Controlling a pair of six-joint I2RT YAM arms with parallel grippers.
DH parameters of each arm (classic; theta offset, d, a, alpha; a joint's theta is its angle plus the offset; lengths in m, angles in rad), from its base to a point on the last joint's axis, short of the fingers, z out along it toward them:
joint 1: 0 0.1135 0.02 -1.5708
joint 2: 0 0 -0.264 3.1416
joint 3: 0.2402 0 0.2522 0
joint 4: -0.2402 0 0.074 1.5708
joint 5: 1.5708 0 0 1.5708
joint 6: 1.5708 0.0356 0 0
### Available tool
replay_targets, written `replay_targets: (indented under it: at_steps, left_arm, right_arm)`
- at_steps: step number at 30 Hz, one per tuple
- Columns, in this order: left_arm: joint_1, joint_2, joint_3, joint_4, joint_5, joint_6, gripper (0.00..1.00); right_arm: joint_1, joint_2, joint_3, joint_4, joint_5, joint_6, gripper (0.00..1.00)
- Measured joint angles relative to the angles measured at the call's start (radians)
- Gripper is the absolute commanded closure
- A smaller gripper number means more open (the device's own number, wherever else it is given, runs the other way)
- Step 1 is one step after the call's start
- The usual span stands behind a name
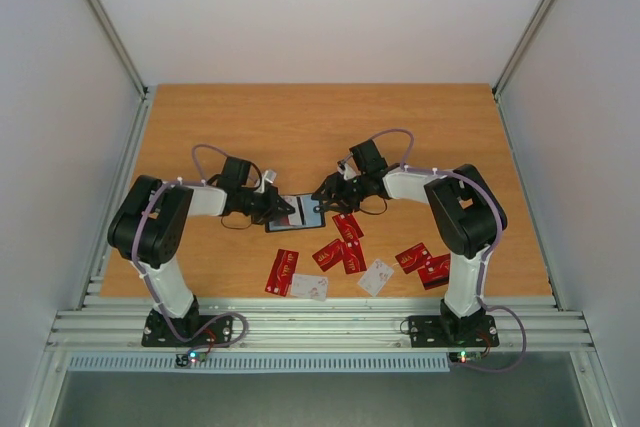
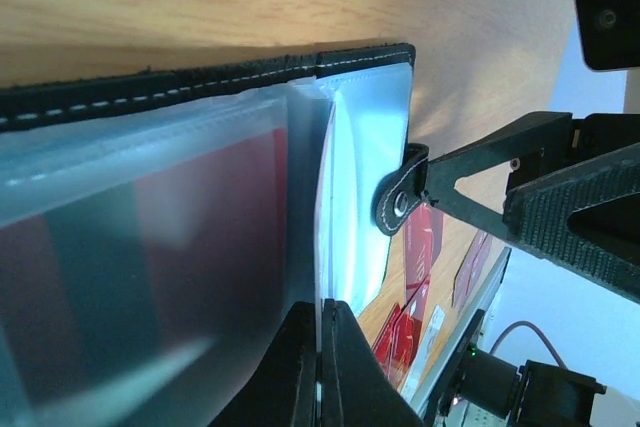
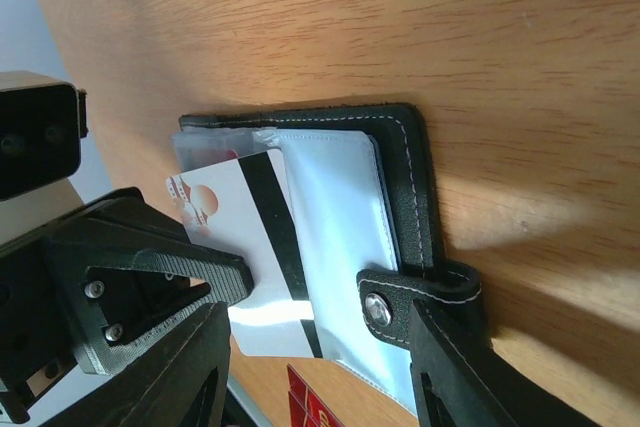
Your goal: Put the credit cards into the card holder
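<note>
About nine credit cards lie loose on the table nearer the arm bases than both grippers. Between them lies the open card holder, a white card seemingly half-inserted. The left gripper pinches the white card. The right gripper is spread, one fingertip at the snap tab.

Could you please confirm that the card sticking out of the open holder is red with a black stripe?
Not quite. The card sticking out of the open holder is white, not red, with a black stripe. The right wrist view shows this.
</note>
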Motion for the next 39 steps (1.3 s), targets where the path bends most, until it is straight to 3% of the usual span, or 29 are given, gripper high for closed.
replay_targets:
  at_steps: [19,39]
  left_arm:
    - [0.000,0.001,0.130,-0.303,-0.021,0.000,1.00]
    - [-0.001,0.129,0.168,-0.226,0.114,0.079,1.00]
  right_arm:
    - [0.000,0.000,-0.039,0.075,-0.010,0.044,0.50]
    - [-0.002,0.017,-0.034,0.090,-0.034,0.050,0.50]
